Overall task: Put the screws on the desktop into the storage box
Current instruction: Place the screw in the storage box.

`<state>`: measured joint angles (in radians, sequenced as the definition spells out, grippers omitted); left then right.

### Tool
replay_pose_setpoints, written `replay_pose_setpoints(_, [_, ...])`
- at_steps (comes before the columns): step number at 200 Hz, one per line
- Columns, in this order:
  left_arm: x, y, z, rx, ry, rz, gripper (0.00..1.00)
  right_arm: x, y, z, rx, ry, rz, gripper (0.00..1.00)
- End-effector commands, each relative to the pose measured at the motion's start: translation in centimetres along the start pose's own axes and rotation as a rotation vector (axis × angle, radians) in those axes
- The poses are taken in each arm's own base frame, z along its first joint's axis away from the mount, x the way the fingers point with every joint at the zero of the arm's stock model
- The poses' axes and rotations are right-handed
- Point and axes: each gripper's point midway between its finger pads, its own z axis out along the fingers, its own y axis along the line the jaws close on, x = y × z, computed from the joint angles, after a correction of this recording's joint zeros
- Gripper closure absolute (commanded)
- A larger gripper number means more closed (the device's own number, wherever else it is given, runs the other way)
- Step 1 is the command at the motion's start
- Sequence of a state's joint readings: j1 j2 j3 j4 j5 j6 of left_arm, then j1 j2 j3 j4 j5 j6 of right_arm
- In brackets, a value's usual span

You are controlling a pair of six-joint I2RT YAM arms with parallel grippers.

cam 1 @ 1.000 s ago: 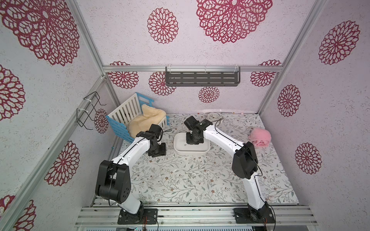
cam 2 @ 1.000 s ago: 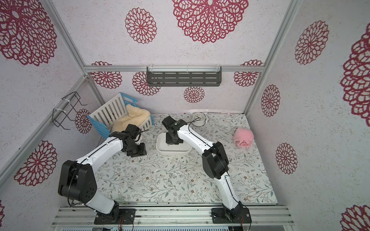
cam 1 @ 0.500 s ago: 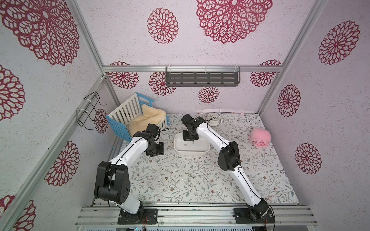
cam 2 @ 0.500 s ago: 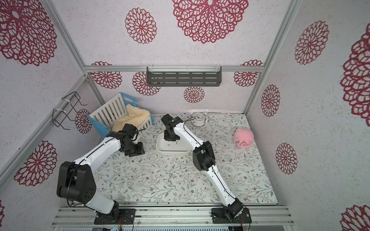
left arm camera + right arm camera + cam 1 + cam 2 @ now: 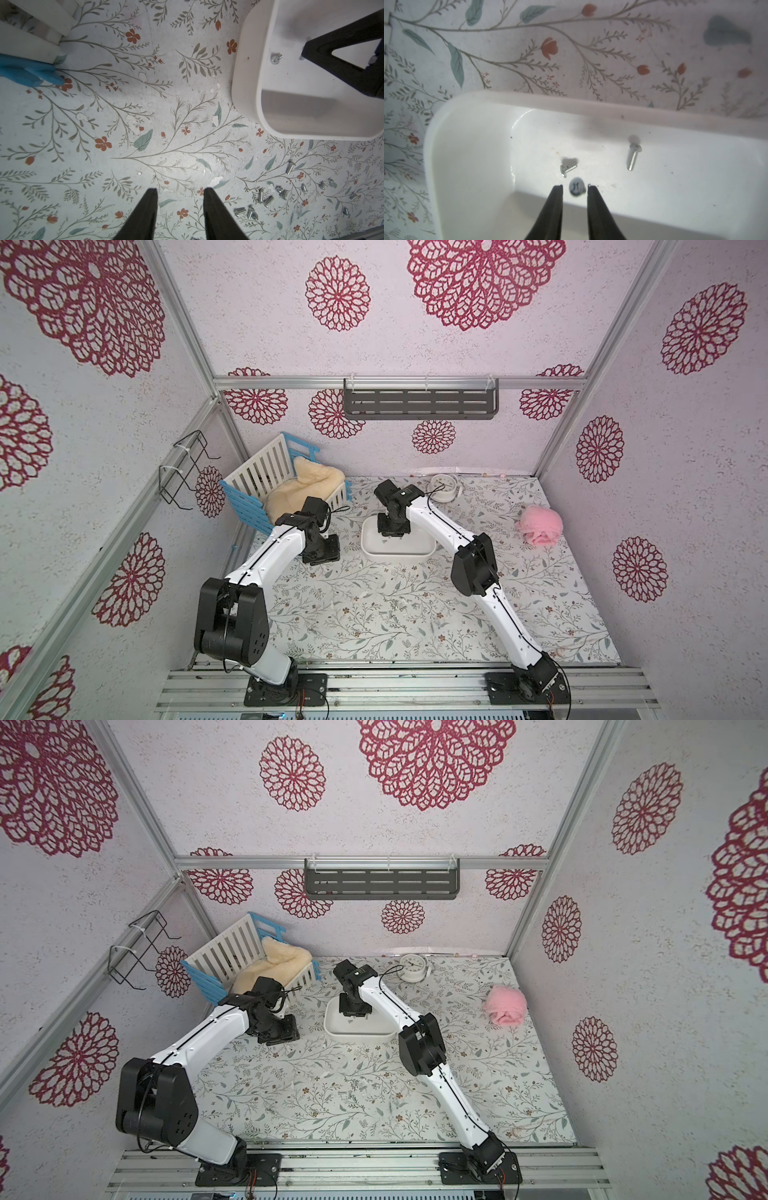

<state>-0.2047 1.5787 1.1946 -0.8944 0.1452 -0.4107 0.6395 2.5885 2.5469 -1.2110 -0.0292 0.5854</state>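
The white storage box (image 5: 397, 560) (image 5: 358, 1036) stands at the middle of the flowered desktop (image 5: 374, 639). My right gripper (image 5: 574, 185) (image 5: 392, 531) hangs inside the box, open. A blurred screw (image 5: 577, 189) shows head-on just ahead of its tips, free of both. Two more screws (image 5: 569, 169) lie on the box floor. Several screws (image 5: 399, 606) (image 5: 266, 199) lie scattered on the desktop in front of the box. My left gripper (image 5: 180, 188) (image 5: 322, 556) hovers open and empty over bare desktop left of the box (image 5: 245, 87).
A blue-and-white crate with cream fleece (image 5: 286, 485) stands at the back left, close behind my left arm. A small white clock (image 5: 442, 487) sits at the back wall and a pink plush (image 5: 540, 526) at the right. A grey shelf (image 5: 419, 402) hangs on the back wall.
My right gripper has swung towards the box's left end and its jaws have parted, letting a screw go. The left arm has barely shifted.
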Motion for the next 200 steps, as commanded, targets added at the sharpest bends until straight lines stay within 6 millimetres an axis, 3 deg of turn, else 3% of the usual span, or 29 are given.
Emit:
replay_pose_setpoints(1, [-0.2, 0.3, 0.1, 0.0, -0.009, 0.003, 0.58, -0.8, 1.0, -2.1, -0.027, -0.049, -0.011, 0.67])
replay_pose_setpoints(27, [-0.1, 0.2, 0.4, 0.001, -0.002, 0.002, 0.59, -1.2, 2.2, -5.8, -0.038, -0.117, -0.029, 0.65])
replay_pose_setpoints(53, [0.1, -0.2, 0.2, -0.003, -0.006, 0.021, 0.59, -1.6, 2.7, -12.0, -0.011, -0.233, -0.035, 0.64])
replay_pose_setpoints(93, [2.6, -2.3, -0.2, -0.006, 0.019, 0.089, 0.58, -0.2, 0.3, -19.1, 0.058, -0.37, 0.01, 0.63])
replay_pose_setpoints(128, [6.6, -3.4, 0.2, -0.014, 0.091, 0.097, 0.58, 2.8, -4.0, -21.4, 0.057, -0.431, 0.093, 0.62])
replay_pose_setpoints(173, [11.7, -4.5, 1.2, -0.03, 0.174, 0.053, 0.58, 7.3, -9.5, -21.5, 0.051, -0.431, 0.185, 0.62])
replay_pose_setpoints(200, [14.1, -4.7, 1.6, -0.056, 0.202, 0.032, 0.57, 9.3, -11.9, -21.4, 0.057, -0.423, 0.213, 0.62])
